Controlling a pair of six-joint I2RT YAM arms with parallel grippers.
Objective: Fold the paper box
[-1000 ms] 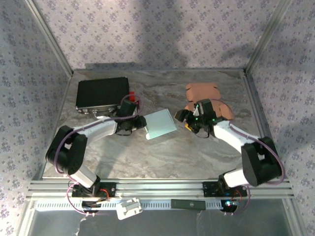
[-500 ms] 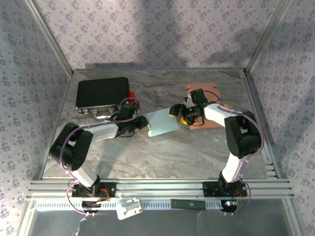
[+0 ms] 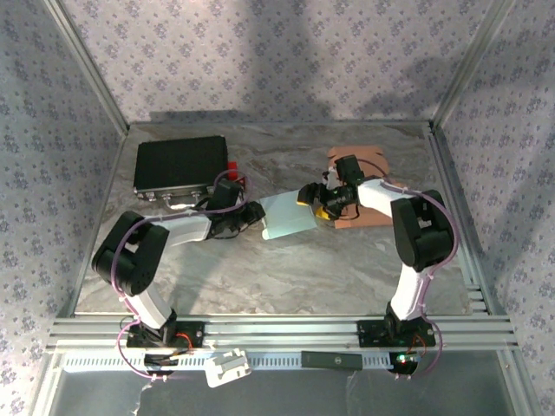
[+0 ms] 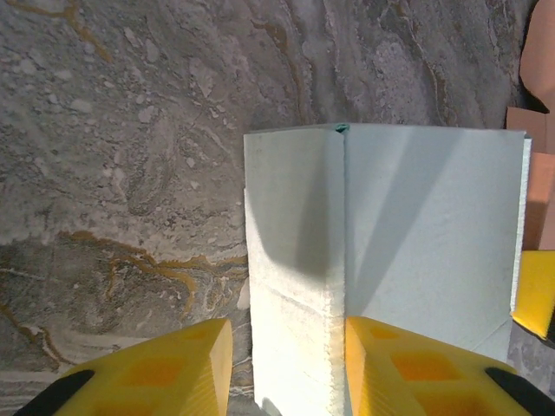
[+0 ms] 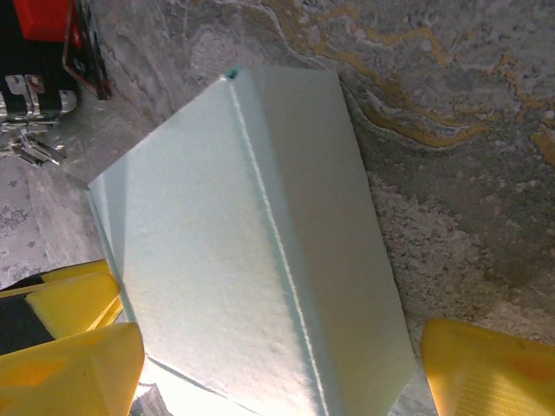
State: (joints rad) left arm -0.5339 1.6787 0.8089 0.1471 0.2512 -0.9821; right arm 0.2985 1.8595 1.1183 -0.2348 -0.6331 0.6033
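Your box (image 3: 284,217) is light and crushable, so pinch it at the creases; the left pincer (image 4: 286,334) straddles one wall, grip unclear, and the right pincer (image 5: 282,334) gapes wide.

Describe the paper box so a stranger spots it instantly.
On the marble table, look between the black case and the brown cardboard. The paper box is there, left pincer and right pincer at its ends; it alone is pale mint-white and creased.

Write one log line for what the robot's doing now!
task: fold paper box | left fingers: astride one end | right fingers: open, astride opposite end
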